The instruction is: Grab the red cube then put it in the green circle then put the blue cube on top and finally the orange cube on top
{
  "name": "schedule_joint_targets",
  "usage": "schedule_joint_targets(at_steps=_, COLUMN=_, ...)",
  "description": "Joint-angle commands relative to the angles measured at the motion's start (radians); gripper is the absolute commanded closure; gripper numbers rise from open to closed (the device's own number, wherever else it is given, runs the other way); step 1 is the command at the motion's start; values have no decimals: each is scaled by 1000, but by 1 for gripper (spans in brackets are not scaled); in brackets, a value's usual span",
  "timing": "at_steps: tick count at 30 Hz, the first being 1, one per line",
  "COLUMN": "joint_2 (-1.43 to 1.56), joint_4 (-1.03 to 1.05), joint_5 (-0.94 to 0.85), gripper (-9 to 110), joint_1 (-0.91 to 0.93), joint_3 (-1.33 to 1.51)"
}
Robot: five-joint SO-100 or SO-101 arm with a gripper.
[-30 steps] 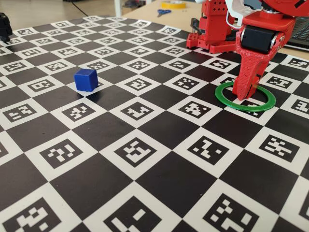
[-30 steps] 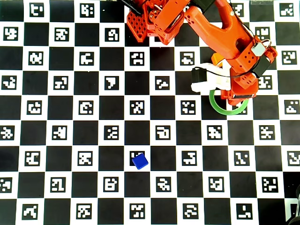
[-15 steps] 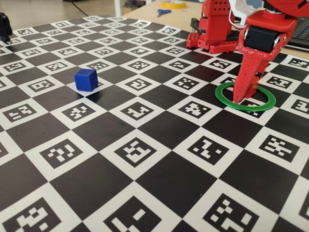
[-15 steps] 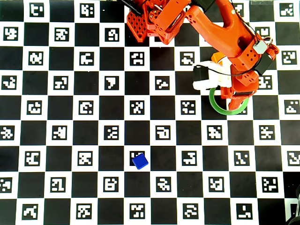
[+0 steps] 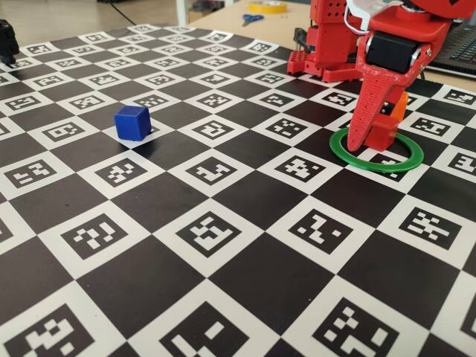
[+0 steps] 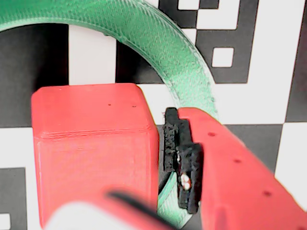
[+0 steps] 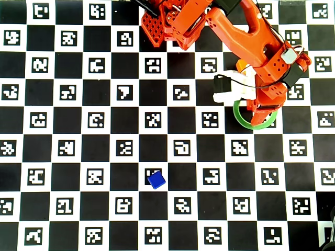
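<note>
Gripper (image 6: pixel 163 158) jaws parted w/ a slim gap beside red cube (image 6: pixel 91 148), cube resting inside green ring (image 5: pixel 376 151) — lift straight up, no side drag, then head for blue cube (image 5: pixel 132 122) well off across board.

The red arm (image 7: pixel 246 36) reaches forward and bends steeply down, its gripper (image 5: pixel 370 137) pointing at the tabletop, jaws parted
</note>
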Motion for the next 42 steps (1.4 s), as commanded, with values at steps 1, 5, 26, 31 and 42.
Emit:
schedule_joint_targets(at_steps=1, joint_2=127, joint_4=37, joint_5=-9, gripper=60, joint_1=12, joint_3=-87)
schedule_joint_targets(at_steps=5, joint_2=150, joint_4=84, joint_5=-26, gripper=61, joint_1=37, joint_3=-115)
schedule_joint_targets(at_steps=26, joint_2=282, joint_4=419, joint_5=-160, gripper=61, joint_1=367, joint_3=-460)
schedule_joint_targets(at_steps=31, joint_2=279, joint_4=396, joint_5=-127, gripper=61, joint_1=460, joint_3=-512)
schedule_joint_targets(at_steps=42, joint_2=81, joint_4=376, joint_5=-32, gripper=61, joint_1=632, joint_3=-729)
